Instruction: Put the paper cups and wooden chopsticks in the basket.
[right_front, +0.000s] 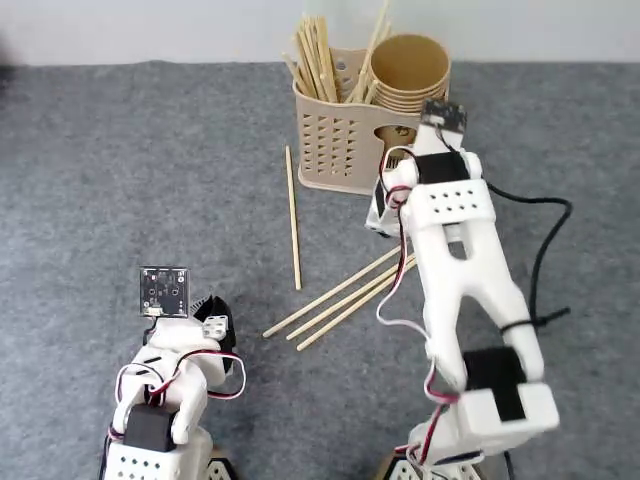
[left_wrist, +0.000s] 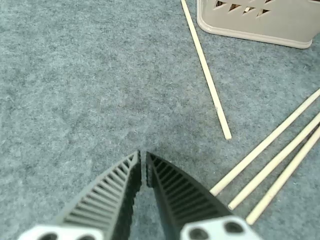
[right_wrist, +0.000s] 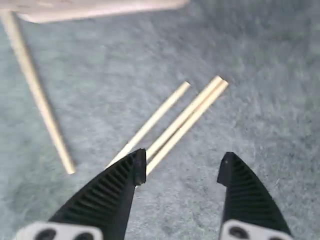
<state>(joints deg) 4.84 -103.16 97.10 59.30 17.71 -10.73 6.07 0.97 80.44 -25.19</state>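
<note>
Right wrist view: the right gripper (right_wrist: 183, 165) hangs spread above loose chopsticks (right_wrist: 190, 114); left wrist view: the left gripper (left_wrist: 143, 162), pressed together, points down at carpet (left_wrist: 75, 75).

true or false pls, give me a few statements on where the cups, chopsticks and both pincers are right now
1. The cups are stacked in the basket. True.
2. Every chopstick is in the basket. False: four chopsticks lie on the carpet, one alone and three side by side.
3. The left pincer is shut and holds nothing. True.
4. The right pincer grips a chopstick. False: it is open and empty, above the three chopsticks.
</note>
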